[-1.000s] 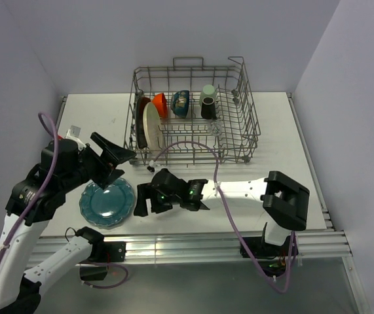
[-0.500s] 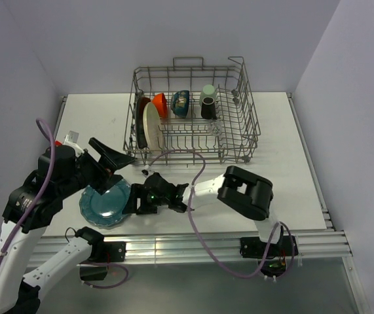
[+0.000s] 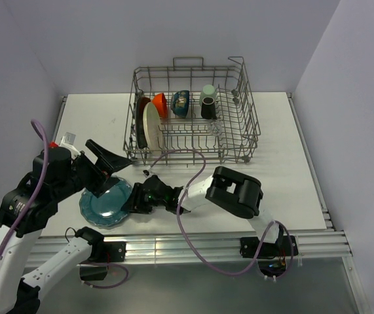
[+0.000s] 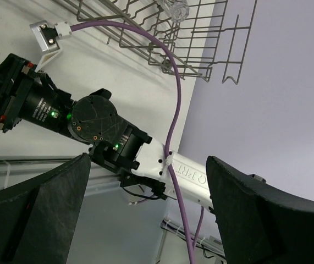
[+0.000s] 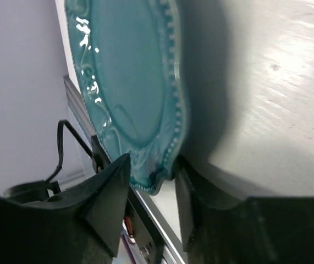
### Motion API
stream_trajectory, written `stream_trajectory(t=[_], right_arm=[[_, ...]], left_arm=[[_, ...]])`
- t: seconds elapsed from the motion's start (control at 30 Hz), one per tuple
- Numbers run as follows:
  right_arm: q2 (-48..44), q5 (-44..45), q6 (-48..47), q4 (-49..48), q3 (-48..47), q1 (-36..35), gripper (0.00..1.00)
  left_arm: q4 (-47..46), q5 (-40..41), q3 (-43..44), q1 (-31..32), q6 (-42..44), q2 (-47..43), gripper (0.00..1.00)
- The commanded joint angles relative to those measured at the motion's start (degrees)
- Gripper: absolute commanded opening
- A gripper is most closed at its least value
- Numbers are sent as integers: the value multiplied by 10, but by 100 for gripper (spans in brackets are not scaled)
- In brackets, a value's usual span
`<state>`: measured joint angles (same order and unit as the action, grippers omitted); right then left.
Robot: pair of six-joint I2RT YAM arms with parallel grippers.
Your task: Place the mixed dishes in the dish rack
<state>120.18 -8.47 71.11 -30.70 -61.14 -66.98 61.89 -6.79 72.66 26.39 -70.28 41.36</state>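
The teal scalloped plate (image 3: 103, 203) lies at the table's near left. My right gripper (image 3: 133, 204) is shut on its right rim; in the right wrist view the rim (image 5: 162, 137) sits between the two fingers (image 5: 104, 203). My left gripper (image 3: 116, 165) is open and empty, hovering well above and behind the plate. The dish rack (image 3: 239, 140) stands at the back. It holds the cream round plate (image 3: 150, 124), a dark plate (image 3: 139, 112) behind it, the red-orange bowl (image 3: 159, 103), dark bowl (image 3: 181, 103), pale green cup (image 3: 207, 91), brown mug (image 3: 208, 108) and clear glass (image 3: 215, 130).
The right arm (image 3: 236, 190) is folded across the table's near middle, its purple cable (image 3: 193, 160) looping toward the rack. The left wrist view shows this arm (image 4: 91, 118) and the rack's corner (image 4: 200, 60). The aluminium rail (image 3: 193, 242) runs along the near edge.
The right gripper has slid left across the table to the teal plate's right rim and closed round it, the arm folding up. The left arm has drifted slightly leftward.
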Motion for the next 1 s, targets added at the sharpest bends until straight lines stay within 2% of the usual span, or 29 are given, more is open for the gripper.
stream_trajectory(t=[0.0, 0.1, 0.13, 0.2, 0.3, 0.47, 0.6, 0.8, 0.97], right_arm=[[22, 41, 69, 2, 3, 10, 45], [35, 40, 94, -13, 10, 16, 28], [35, 40, 103, -18, 21, 17, 14], [30, 40, 122, -41, 37, 23, 1], [2, 47, 130, -55, 80, 34, 0], [-97, 50, 130, -65, 197, 62, 0], [-183, 47, 125, -59, 293, 81, 0], [-314, 19, 99, -38, 375, 105, 0], [-438, -14, 88, 17, 433, 117, 0]], left_arm=[[13, -1, 14, 1, 1, -8, 93], [16, -4, 6, 1, -4, -14, 93], [17, -6, 5, 1, -4, -14, 93], [17, -7, 0, 1, -2, -13, 93], [19, -11, -9, 1, 3, -7, 93], [19, -7, -39, 1, 11, 2, 93], [-12, -53, -115, 1, 8, 9, 94], [-84, -74, -200, 1, 1, 11, 94], [-80, -72, -240, 1, 17, 24, 93]])
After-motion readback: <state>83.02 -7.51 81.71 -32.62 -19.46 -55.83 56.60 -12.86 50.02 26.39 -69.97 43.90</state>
